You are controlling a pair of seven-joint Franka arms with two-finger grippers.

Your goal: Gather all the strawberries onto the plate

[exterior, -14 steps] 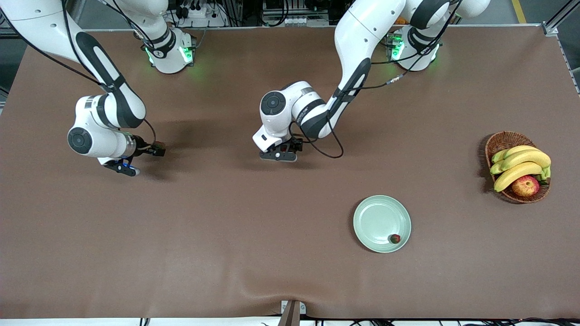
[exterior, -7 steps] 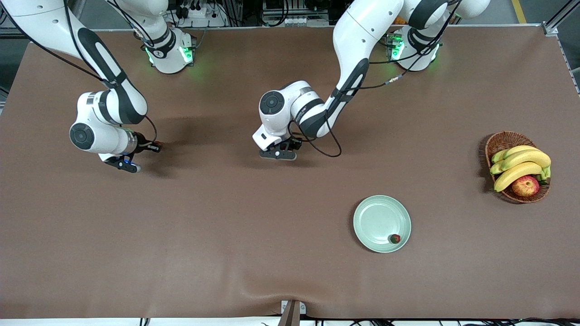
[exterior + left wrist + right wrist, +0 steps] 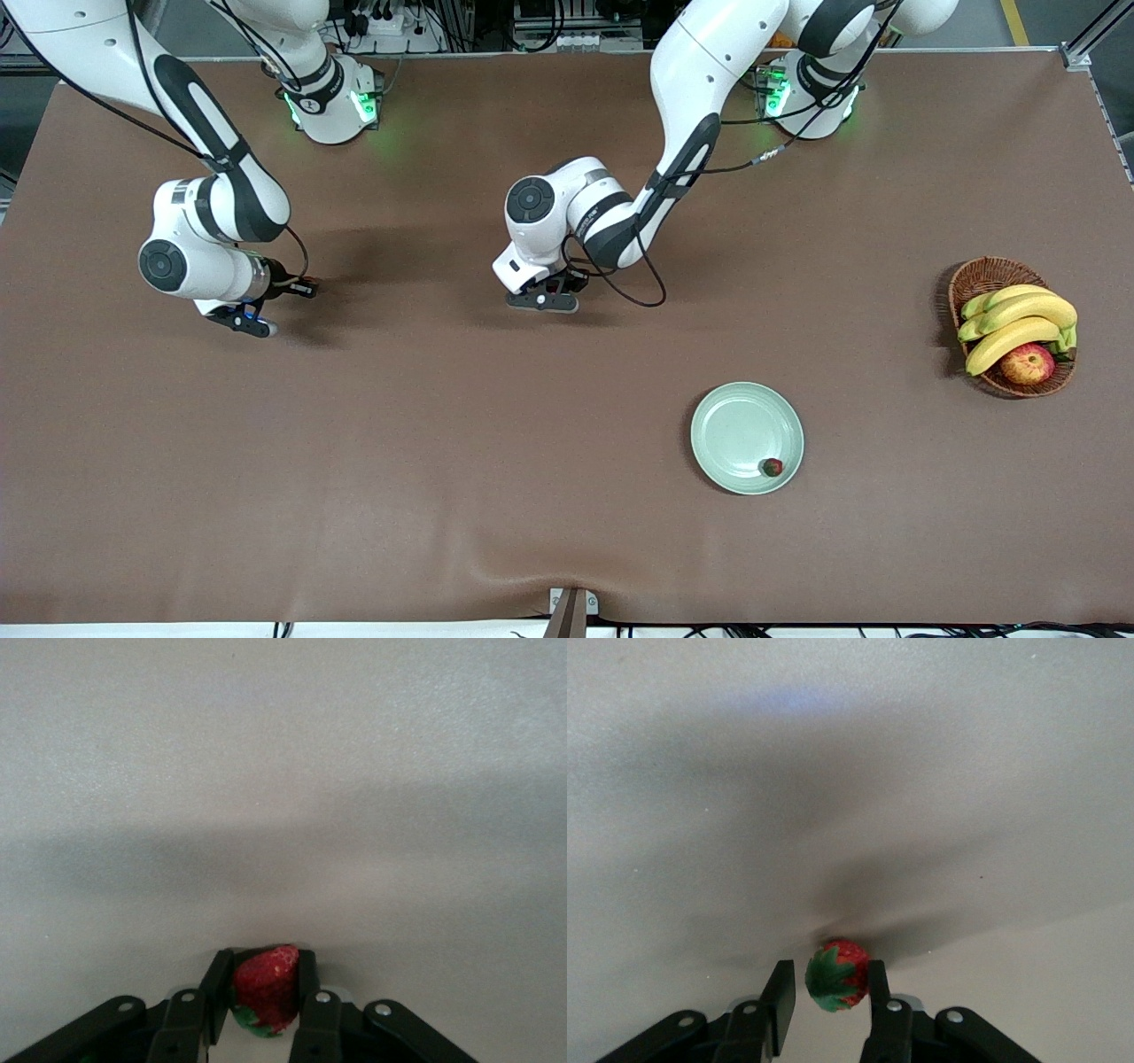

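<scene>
One strawberry (image 3: 772, 467) lies in the pale green plate (image 3: 732, 424), near the rim closest to the front camera. My left gripper (image 3: 542, 301) is low over the middle of the table. In the left wrist view it (image 3: 264, 958) is shut on a second red strawberry (image 3: 267, 988), leafy end toward the wrist. My right gripper (image 3: 241, 321) is low near the right arm's end of the table. In the right wrist view it (image 3: 830, 971) is part open around a third strawberry (image 3: 838, 976), green top facing the camera.
A brown wicker basket (image 3: 982, 273) with bananas (image 3: 1019, 315) and a red-yellow apple (image 3: 1028, 363) stands toward the left arm's end, farther from the front camera than the plate. Brown mat covers the table between the grippers and the plate.
The left gripper has closed on its strawberry; the right is still part open. The right hand has shifted slightly away from the front camera; the left hand has barely moved.
</scene>
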